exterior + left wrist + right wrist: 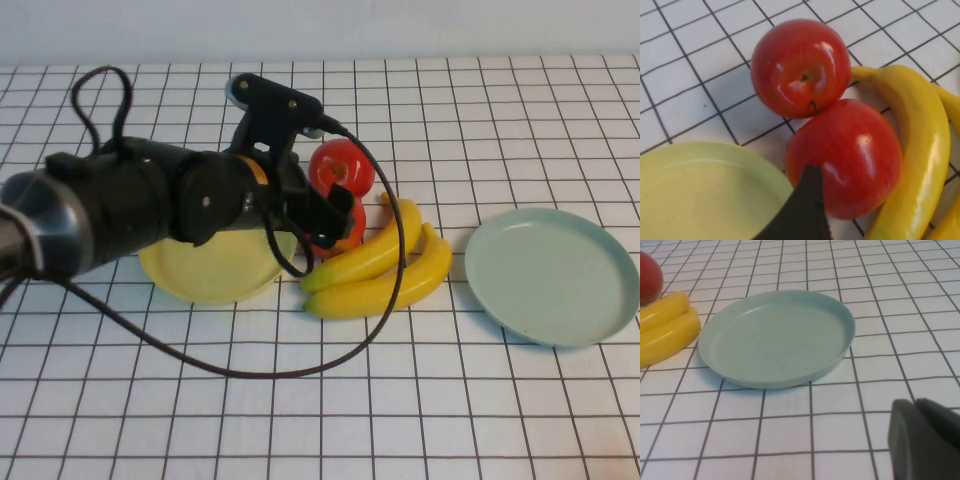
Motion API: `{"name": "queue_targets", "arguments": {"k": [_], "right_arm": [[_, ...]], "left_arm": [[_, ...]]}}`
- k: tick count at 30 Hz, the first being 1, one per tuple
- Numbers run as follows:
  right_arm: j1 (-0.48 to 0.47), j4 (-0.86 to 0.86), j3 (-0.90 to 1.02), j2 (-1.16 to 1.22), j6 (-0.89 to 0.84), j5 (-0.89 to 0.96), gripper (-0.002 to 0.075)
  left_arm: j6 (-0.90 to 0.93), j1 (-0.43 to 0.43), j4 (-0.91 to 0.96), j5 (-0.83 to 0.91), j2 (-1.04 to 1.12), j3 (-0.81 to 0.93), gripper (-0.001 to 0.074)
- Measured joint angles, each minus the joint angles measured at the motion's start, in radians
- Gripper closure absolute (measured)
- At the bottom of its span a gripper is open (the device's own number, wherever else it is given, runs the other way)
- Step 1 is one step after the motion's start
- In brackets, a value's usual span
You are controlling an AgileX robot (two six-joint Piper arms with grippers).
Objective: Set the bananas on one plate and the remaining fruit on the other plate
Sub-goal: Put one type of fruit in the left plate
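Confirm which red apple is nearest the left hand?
The glossy red apple touching the curved yellow banana, just beyond the left hand. The second apple sits farther off. Right hand is near the blue-green plate.

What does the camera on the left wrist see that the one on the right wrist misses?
Only the left wrist view shows the yellow plate, the second apple with its stem, and a dark fingertip of the left gripper, which hovers by the nearer apple. Only the right wrist view shows the empty pale blue-green plate and part of the right gripper, raised well above the table. Both show the bananas, a red apple and the gridded table.
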Motion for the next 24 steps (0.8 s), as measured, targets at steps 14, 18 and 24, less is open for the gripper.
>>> {"name": "queue_targets", "arguments": {"k": [14,18,24], "right_arm": [[0.000,0.000,0.000,0.000,0.000,0.000,0.0741],[0.000,0.000,0.000,0.000,0.000,0.000,0.0741],[0.000,0.000,0.000,0.000,0.000,0.000,0.0741]], "left_arm": [[-0.063,-0.011,0.076,0.004,0.260,-0.209,0.0066],[-0.067,-0.011,0.083,0.023,0.289,-0.225,0.0066],[-0.071,-0.011,0.087,0.037,0.295,-0.235,0.0066]]}}
